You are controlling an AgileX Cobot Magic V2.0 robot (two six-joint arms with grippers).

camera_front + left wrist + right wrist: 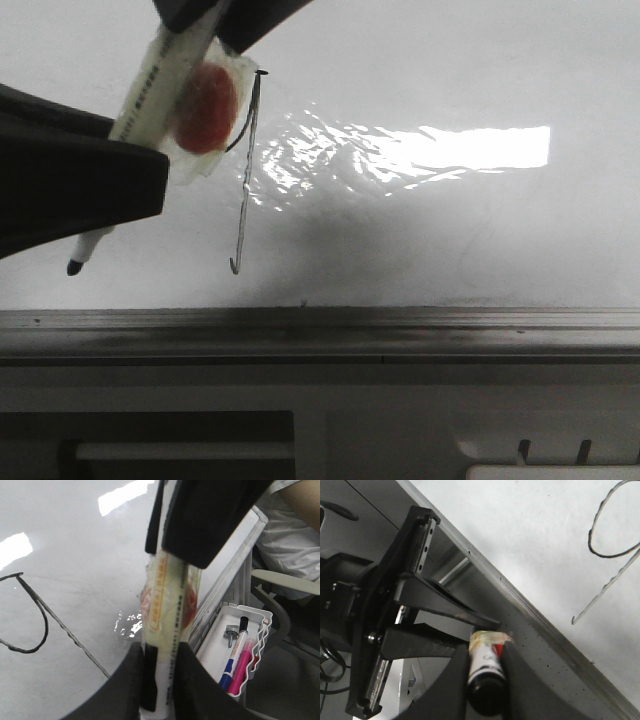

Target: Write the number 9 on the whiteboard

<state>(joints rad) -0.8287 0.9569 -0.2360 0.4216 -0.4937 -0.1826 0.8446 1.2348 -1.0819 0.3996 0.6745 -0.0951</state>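
Step in hand: I judge the digit finished; what remains for me is lifting the marker away cleanly without marking the board.
Number 9 [243, 165]: thin black stroke on the whiteboard [450, 230], left of the bright glare patch; its loop is mostly hidden behind the marker's wrapping in the front view, while the long tail runs down to a small hook just above the grey rail [320, 330]. The left wrist view shows the loop and the tail's start clearly.
Marker [150, 90]: pale barrel wrapped in clear film with a red patch, tilted, its dark tip [74, 267] low and left of the tail's hook. I cannot tell whether the tip touches the board.
Left end effector [159, 680]: clamped around the marker barrel, fingers on both sides of it.
Right end effector [487, 680]: at the upper end of the same film-wrapped marker, in front of the board, near the digit.
How I would do it well: pull the left arm straight back from the board before any sideways travel, so the tip cannot drag a stray line near the hook. I would keep the grip firm; the film looks slippery.
Risk: the barrel passes in front of the loop, so brushing fresh ink could smear it.
Tray [250, 630]: holds spare markers beside the board, away from my path.
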